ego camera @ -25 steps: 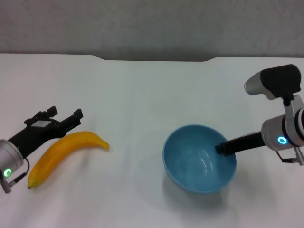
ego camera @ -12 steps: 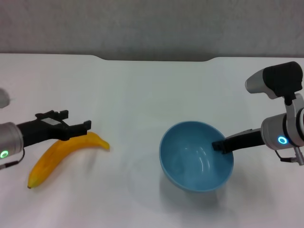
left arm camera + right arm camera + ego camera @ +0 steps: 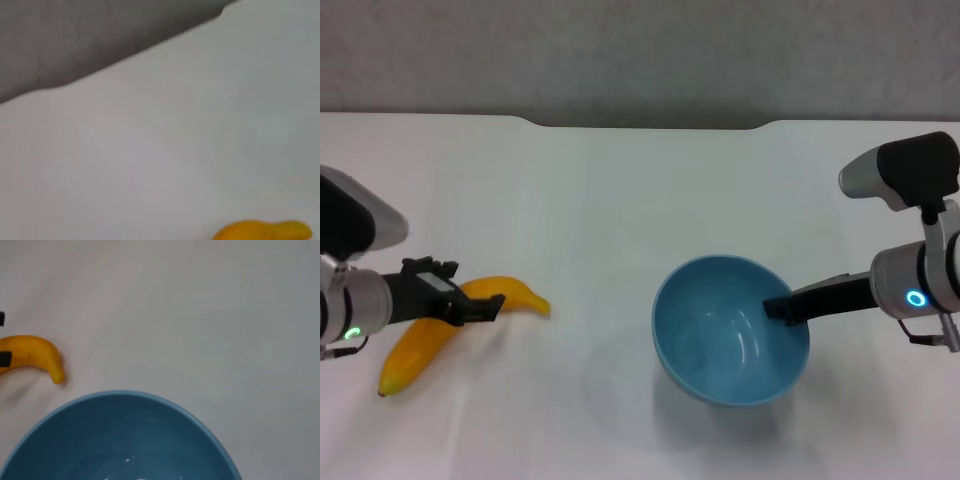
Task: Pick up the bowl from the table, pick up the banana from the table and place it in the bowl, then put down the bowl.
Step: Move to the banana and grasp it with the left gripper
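**Q:** Where is your right gripper?

**A:** My right gripper (image 3: 782,308) reaches in from the right side of the wide, plain white matte worktop (image 3: 640,190). Its jaws are clamped on the right-hand rim of the round, deep, light blue bowl with the glossy inside (image 3: 730,330), one dark finger showing inside the wall. The bowl's shadow lies on the worktop below and to its left, apart from the bowl, so the bowl appears lifted off the surface. In my right wrist view the bowl (image 3: 120,440) fills the lower part of the frame.

**Q:** And the left one?

**A:** My left gripper (image 3: 470,303) is low over the left part of the worktop, directly at the curved yellow-orange banana with the smooth skin (image 3: 420,340). Its jaws are spread apart, one finger on the far side of the fruit's middle and one on the near side, not yet pressed in as far as I can see.

**Q:** Where does the banana lie?

**A:** Flat on the worktop, well apart from the bowl, one end pointing towards the bowl and the other towards the near left corner. My left wrist view catches only a sliver of it (image 3: 262,231) against the worktop (image 3: 160,150); my right wrist view shows its tip (image 3: 37,357) beyond the bowl's rim.
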{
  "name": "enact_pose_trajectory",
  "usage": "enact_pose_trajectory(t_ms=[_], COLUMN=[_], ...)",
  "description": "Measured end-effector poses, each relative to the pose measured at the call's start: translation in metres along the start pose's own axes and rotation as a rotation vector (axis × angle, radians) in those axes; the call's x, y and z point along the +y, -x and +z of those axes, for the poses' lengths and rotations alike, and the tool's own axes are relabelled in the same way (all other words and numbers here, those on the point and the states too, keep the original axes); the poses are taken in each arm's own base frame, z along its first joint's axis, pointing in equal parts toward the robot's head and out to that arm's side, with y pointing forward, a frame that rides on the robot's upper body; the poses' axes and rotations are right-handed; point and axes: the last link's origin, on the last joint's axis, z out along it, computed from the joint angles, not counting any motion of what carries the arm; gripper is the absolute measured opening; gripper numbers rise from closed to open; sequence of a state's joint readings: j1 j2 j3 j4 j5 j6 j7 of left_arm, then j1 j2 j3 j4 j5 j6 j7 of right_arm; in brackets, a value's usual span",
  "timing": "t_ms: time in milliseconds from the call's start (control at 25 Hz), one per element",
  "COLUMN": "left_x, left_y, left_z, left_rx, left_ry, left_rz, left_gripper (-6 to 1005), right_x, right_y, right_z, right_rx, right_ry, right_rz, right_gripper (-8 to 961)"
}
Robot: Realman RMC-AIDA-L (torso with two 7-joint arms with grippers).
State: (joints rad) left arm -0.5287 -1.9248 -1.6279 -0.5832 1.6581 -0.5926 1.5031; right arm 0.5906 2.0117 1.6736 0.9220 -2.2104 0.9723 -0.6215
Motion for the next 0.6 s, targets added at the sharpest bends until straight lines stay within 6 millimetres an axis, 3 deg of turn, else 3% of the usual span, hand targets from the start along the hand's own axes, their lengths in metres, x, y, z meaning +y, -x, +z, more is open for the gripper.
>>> enact_pose_trajectory(t_ms=[600], left_x=[-0.0013], left_y=[0.0099], left_z=[0.0065], left_rx=[-0.093], left_ry=[-0.067], left_rz=[0.038], left_gripper=[879], right_x=[0.0002], right_y=[-0.0022], right_z=[-0.0013], right_rx=[-0.008], right_ry=[-0.003], right_rz=[-0.004], right_gripper=[26])
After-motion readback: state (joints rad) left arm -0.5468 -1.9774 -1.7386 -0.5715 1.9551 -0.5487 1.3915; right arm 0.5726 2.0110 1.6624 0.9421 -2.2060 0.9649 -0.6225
